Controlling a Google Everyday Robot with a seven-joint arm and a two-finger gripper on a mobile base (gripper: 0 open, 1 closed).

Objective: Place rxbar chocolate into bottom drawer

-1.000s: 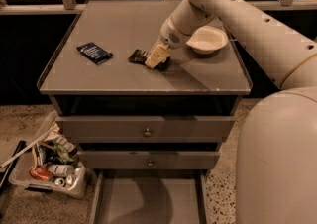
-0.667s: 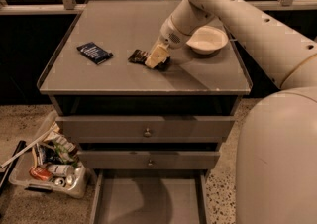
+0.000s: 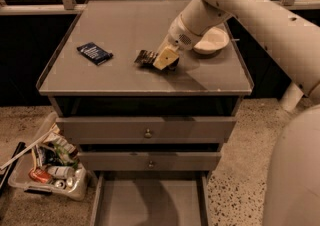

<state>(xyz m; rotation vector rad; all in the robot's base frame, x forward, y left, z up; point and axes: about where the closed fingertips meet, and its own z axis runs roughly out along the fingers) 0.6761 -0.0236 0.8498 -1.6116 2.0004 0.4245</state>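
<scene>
The rxbar chocolate (image 3: 144,57), a dark wrapper with pale lettering, is held in my gripper, just off the grey cabinet top (image 3: 125,25) near the middle. My gripper (image 3: 164,60) is down on the bar's right end and covers most of that part of it; the left end and a bit of the right end show. The arm reaches in from the upper right. The bottom drawer (image 3: 150,202) is pulled open at the foot of the cabinet, a wide grey tray with low side walls and nothing in it.
A dark blue flat packet (image 3: 94,53) lies on the top at the left. A white bowl (image 3: 212,41) sits behind the arm at the right. The two upper drawers (image 3: 147,130) are shut. A clear bin of clutter (image 3: 47,162) stands on the floor at the left.
</scene>
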